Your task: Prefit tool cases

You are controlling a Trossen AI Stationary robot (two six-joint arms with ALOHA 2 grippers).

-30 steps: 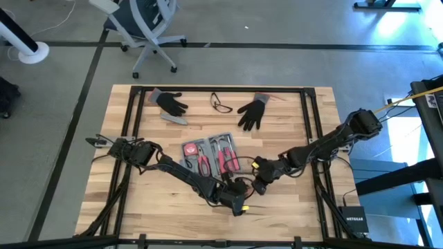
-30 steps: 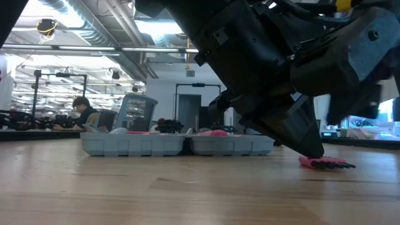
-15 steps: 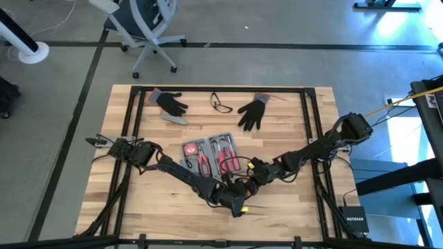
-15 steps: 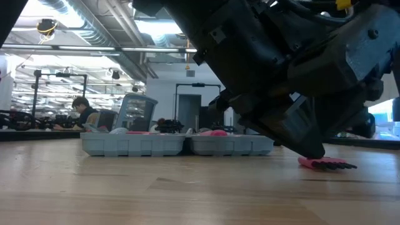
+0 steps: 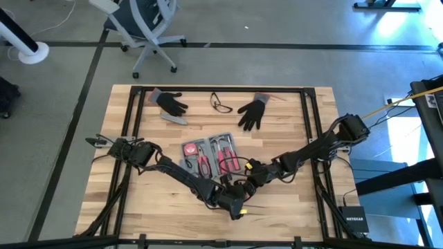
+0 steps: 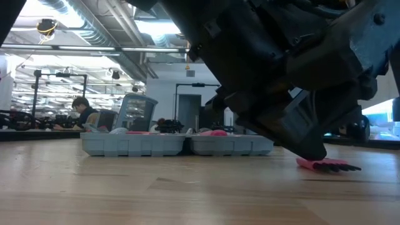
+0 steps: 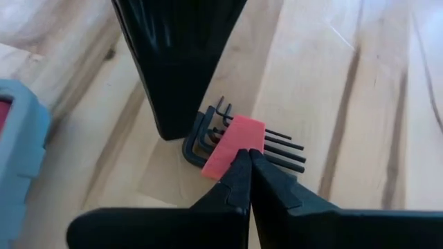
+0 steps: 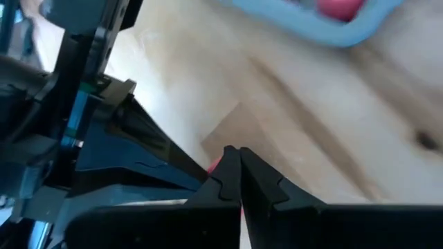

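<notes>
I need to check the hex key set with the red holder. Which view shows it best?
The left wrist view: the hex key set lies flat on the table, filling mid-frame. The low view shows only a side sliver. The right wrist view shows only a red edge; the high view hides it under the arms.

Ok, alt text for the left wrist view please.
The left gripper, fingers shut, points at a red-holdered hex key set lying on the wooden table. The right gripper stands just beyond it; the tool case edges in.

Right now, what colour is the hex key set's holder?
Pinkish red holder; black keys. Left wrist view shows it best.
</notes>
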